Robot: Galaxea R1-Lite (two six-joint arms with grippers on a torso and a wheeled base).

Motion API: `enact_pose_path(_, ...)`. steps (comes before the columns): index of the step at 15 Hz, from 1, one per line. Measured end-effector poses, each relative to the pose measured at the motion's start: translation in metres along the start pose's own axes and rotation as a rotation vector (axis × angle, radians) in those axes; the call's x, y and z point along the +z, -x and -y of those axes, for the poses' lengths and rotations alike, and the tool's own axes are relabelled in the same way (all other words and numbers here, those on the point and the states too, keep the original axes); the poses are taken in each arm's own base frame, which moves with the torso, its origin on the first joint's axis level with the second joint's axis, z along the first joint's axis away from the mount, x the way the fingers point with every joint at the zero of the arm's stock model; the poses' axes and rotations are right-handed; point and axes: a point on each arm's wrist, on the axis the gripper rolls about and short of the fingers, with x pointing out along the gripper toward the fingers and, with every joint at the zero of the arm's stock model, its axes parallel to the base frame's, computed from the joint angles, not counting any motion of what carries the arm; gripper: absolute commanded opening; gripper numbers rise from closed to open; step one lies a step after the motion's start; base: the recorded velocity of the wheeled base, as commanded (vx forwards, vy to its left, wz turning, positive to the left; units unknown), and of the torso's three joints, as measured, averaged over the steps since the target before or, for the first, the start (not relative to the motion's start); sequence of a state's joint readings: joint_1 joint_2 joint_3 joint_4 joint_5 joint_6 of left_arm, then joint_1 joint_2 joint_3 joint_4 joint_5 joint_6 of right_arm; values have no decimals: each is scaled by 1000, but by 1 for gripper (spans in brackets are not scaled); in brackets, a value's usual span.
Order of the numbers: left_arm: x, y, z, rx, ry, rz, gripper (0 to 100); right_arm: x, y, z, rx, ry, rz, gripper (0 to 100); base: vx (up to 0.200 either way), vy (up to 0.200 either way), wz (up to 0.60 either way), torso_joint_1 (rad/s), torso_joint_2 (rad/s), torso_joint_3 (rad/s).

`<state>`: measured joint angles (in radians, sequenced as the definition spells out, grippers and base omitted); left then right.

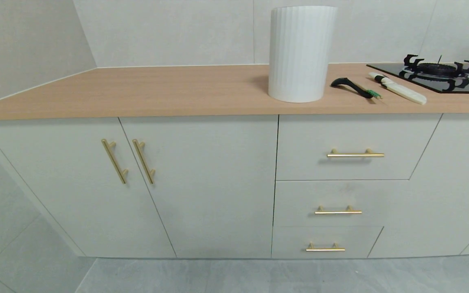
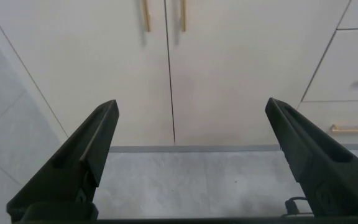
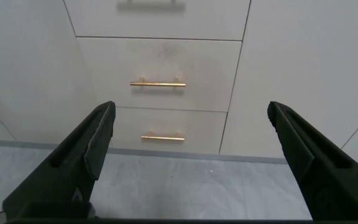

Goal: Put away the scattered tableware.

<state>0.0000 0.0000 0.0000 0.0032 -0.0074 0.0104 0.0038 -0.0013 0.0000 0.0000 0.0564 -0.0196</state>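
My left gripper and my right gripper are both opened wide and hold nothing. They hang low in front of the cabinet: the left one faces the doors, the right one faces the drawers. I think they are kept down and open because no piece is picked up yet, and in this way they are ready for the first grasp.

The tableware lies higher up, on the tabletop, at my right side. The spoon is black, with its bowl turned to the holder and a small green part at the end of its handle. Just beside it lies a long white utensil with a dark band near its far end; it may be a knife in a cover, but I cannot tell. Both lie flat and slanted between the holder and the stove, apart from each other.

The holder is white, ribbed and upright. In my judgement it stands so near because the pieces should go inside it.
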Motion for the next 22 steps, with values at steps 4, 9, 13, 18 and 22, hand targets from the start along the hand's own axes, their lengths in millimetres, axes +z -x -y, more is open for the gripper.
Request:
enact_pose_path(4,0,0,0,-1,-4,0,100,0,0,0,0,0,0,100,150,0,0,1,2,3)
enact_pose_path(9,0,0,0,1,0,0,100,0,0,0,0,0,0,100,0,0,0,0,0,0)
enact_pose_path(13,0,0,0,1,0,0,100,0,0,0,-2,-2,0,100,0,0,0,0,0,0)
enact_pose_path(18,0,0,0,1,0,0,100,0,0,0,-3,-1,2,100,0,0,0,0,0,0)
enact_pose_path(22,0,0,0,1,0,0,100,5,1,0,-4,-17,23,100,0,0,0,0,0,0)
